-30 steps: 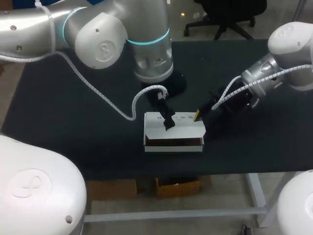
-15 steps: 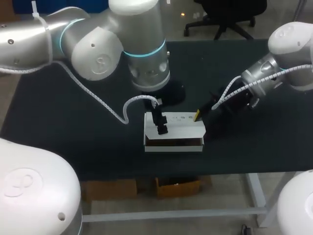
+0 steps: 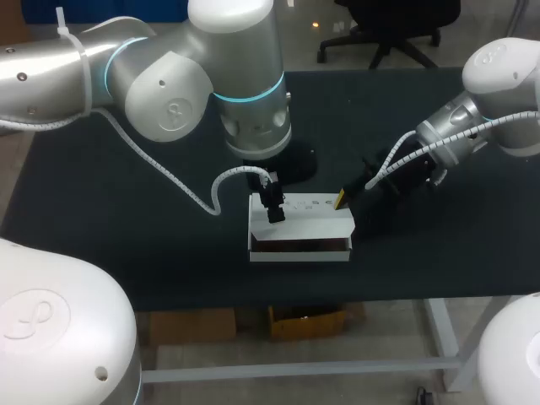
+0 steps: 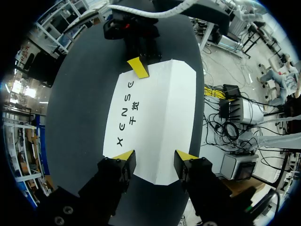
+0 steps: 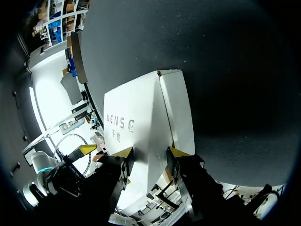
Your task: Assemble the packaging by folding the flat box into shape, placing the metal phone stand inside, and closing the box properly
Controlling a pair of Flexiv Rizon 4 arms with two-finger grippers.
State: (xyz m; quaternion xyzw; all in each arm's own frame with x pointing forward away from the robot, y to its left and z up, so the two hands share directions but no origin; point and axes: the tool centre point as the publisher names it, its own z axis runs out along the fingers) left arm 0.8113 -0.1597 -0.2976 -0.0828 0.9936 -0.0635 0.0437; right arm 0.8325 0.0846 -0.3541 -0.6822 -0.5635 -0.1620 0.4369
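A white box (image 3: 314,221) lies at the front middle of the black table (image 3: 126,219), its printed lid (image 4: 141,108) down. A dark slot (image 3: 299,245) shows along its front, and what is inside is hidden. My left gripper (image 3: 274,208) hangs over the box's left end. Its yellow tips stand apart above the lid (image 4: 155,157), with white card showing between them. My right gripper (image 3: 342,200) is at the box's right end. In the right wrist view its tips (image 5: 149,153) are spread over the lid (image 5: 141,122), and both are at the box's near end.
The left arm's white coiled cable (image 3: 190,186) sags over the table left of the box. The left arm's big joint (image 3: 253,126) stands just behind the box. The right arm's dark wrist (image 3: 396,181) hangs low over the table to the right of the box.
My left gripper came down a little over the box, and its wrist turned. The right gripper and the box stayed where they were.
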